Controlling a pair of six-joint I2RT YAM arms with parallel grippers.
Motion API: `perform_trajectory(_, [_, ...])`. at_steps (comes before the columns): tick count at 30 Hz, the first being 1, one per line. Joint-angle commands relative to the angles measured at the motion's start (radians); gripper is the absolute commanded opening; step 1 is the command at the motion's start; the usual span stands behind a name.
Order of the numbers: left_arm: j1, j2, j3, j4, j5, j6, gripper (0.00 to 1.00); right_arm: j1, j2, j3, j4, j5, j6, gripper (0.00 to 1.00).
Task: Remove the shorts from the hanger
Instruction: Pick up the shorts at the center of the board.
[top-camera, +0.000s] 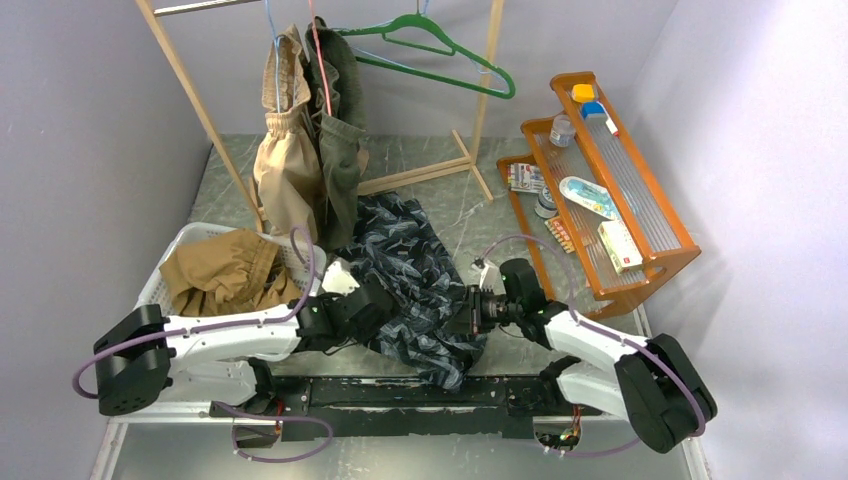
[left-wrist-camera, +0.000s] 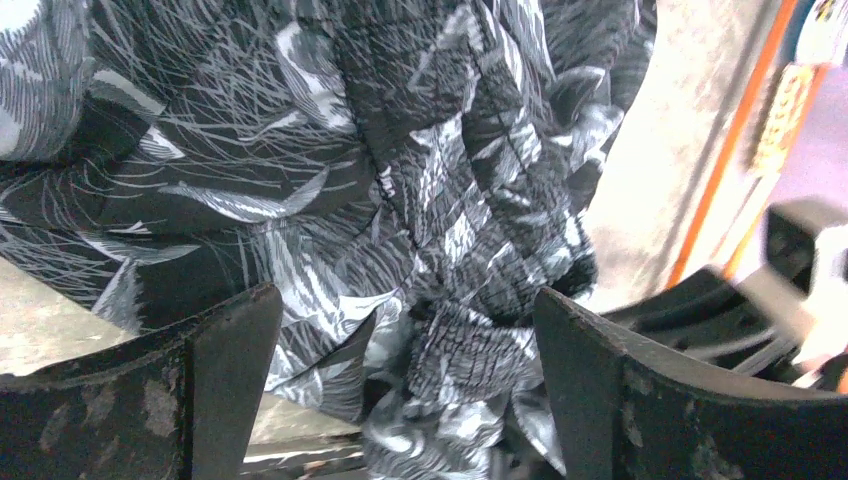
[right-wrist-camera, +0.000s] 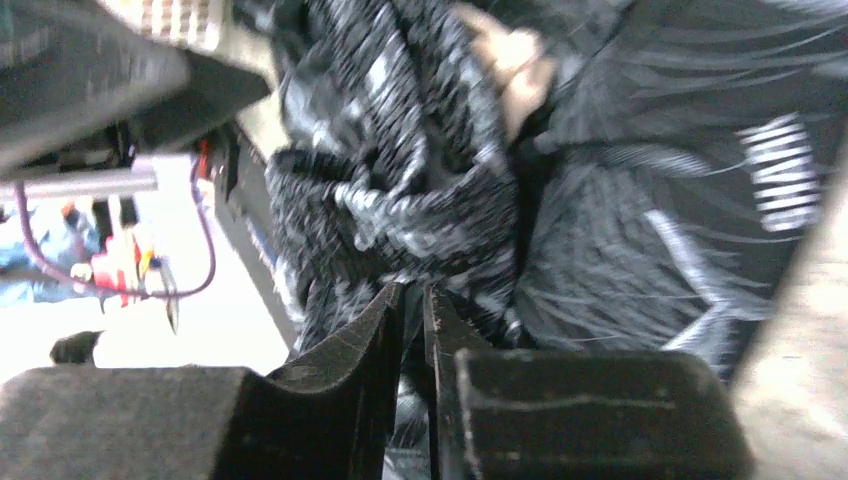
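Observation:
The dark navy-black patterned shorts (top-camera: 410, 280) lie spread on the table between my arms and fill both wrist views (left-wrist-camera: 400, 200) (right-wrist-camera: 600, 220). My left gripper (left-wrist-camera: 405, 345) is open, its jaws wide on either side of a bunched fold of the patterned fabric. My right gripper (right-wrist-camera: 412, 300) is shut on the patterned shorts, with fabric pinched between the jaws. The light beige shorts (top-camera: 285, 165) and olive green shorts (top-camera: 338, 150) hang on hangers from the wooden rack (top-camera: 190, 80). The tan brown shorts (top-camera: 225, 270) lie in the white basket (top-camera: 185, 238).
An empty green hanger (top-camera: 440, 50) hangs on the rack at the back. An orange shelf (top-camera: 640, 190) with small items stands at the right. Grey walls close in left and right.

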Motion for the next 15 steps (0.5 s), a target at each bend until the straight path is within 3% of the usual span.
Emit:
perform_trajectory(1, [0.051,0.014,-0.04,0.109,0.053,-0.198,0.99,0.061,-0.039,-0.041,0.076,-0.167,-0.053,0.16])
perform_trajectory(6, [0.114,0.093,-0.005,0.137,0.114,-0.171,0.99,0.196,-0.032,-0.056,0.073,-0.175,-0.067,0.16])
perform_trajectory(9, [0.147,0.168,0.06,0.096,0.159,-0.138,0.99,0.269,0.008,-0.036,0.042,-0.049,-0.069,0.15])
perform_trajectory(15, [0.176,0.294,0.163,0.052,0.226,-0.072,0.99,0.339,0.074,-0.063,0.096,-0.042,-0.049,0.16])
